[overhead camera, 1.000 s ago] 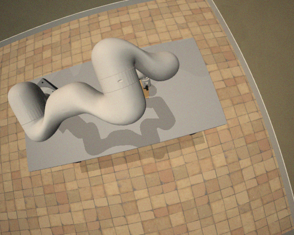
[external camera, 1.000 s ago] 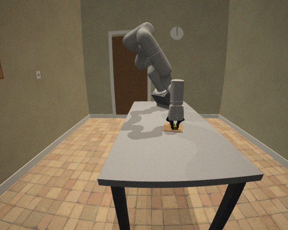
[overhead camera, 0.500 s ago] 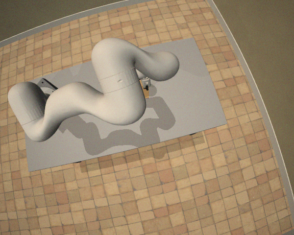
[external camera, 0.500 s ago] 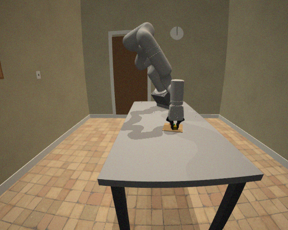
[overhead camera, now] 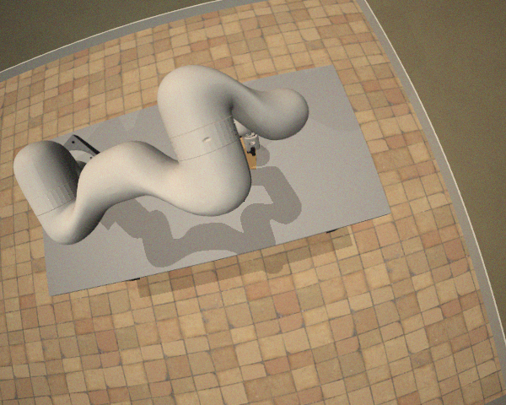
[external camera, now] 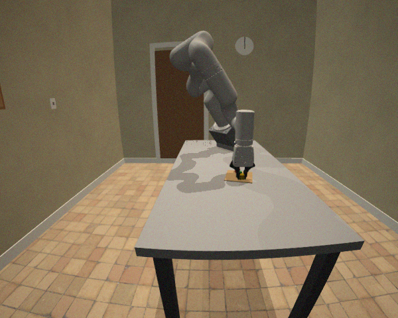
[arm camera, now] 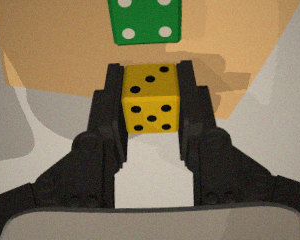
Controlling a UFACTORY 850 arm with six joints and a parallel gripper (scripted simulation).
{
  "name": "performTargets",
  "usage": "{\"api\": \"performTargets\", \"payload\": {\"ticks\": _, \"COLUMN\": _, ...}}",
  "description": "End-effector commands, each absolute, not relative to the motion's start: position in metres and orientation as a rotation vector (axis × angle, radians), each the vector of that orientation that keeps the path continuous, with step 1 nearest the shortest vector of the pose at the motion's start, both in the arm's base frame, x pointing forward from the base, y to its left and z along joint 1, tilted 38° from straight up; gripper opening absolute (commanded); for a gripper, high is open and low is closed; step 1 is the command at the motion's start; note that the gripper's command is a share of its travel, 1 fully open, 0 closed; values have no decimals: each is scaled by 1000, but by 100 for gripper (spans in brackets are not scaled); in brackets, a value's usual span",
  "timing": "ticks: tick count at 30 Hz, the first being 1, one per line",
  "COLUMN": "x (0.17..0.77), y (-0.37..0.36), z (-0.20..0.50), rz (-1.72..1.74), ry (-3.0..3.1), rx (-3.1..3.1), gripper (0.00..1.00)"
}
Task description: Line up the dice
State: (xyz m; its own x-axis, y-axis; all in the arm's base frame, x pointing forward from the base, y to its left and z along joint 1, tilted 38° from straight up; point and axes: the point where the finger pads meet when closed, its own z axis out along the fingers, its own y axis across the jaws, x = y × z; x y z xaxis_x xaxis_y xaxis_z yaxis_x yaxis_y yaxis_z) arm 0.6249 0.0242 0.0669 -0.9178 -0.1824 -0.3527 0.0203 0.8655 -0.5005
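My gripper (overhead camera: 251, 152) (external camera: 241, 177) (arm camera: 151, 83) is shut on the yellow die (external camera: 241, 175) (arm camera: 150, 100). In the wrist view the die shows five pips on the face towards the palm and three on the adjoining face. It is low over or at the edge of the orange-brown mat (overhead camera: 252, 164) (external camera: 229, 177) (arm camera: 40, 50); contact is unclear. The green die (arm camera: 147, 17) is just beyond it over the mat, cut off by the frame, with four white pips visible. I can't see the third die.
The grey table (overhead camera: 340, 174) (external camera: 247, 218) carries the arm's dark base plate (external camera: 223, 140) at its far end in the exterior view. The arm (overhead camera: 201, 174) hides much of the mat in the top view. Arm shadows fall across the table.
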Motion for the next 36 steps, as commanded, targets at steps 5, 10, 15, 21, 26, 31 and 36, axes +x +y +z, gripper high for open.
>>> {"api": "performTargets", "payload": {"ticks": 5, "x": 626, "y": 24, "z": 67, "rz": -715, "ry": 2644, "rx": -120, "gripper": 21}}
{"api": "performTargets", "payload": {"ticks": 10, "x": 626, "y": 23, "z": 66, "rz": -715, "ry": 2644, "rx": -120, "gripper": 21}}
{"api": "performTargets", "payload": {"ticks": 15, "x": 627, "y": 23, "z": 65, "rz": -715, "ry": 2644, "rx": -120, "gripper": 21}}
{"api": "performTargets", "payload": {"ticks": 21, "x": 627, "y": 23, "z": 64, "rz": -715, "ry": 2644, "rx": -120, "gripper": 21}}
{"api": "performTargets", "payload": {"ticks": 26, "x": 627, "y": 23, "z": 64, "rz": -715, "ry": 2644, "rx": -120, "gripper": 21}}
{"api": "performTargets", "payload": {"ticks": 31, "x": 627, "y": 23, "z": 64, "rz": -715, "ry": 2644, "rx": -120, "gripper": 21}}
{"api": "performTargets", "payload": {"ticks": 36, "x": 627, "y": 23, "z": 64, "rz": -715, "ry": 2644, "rx": -120, "gripper": 21}}
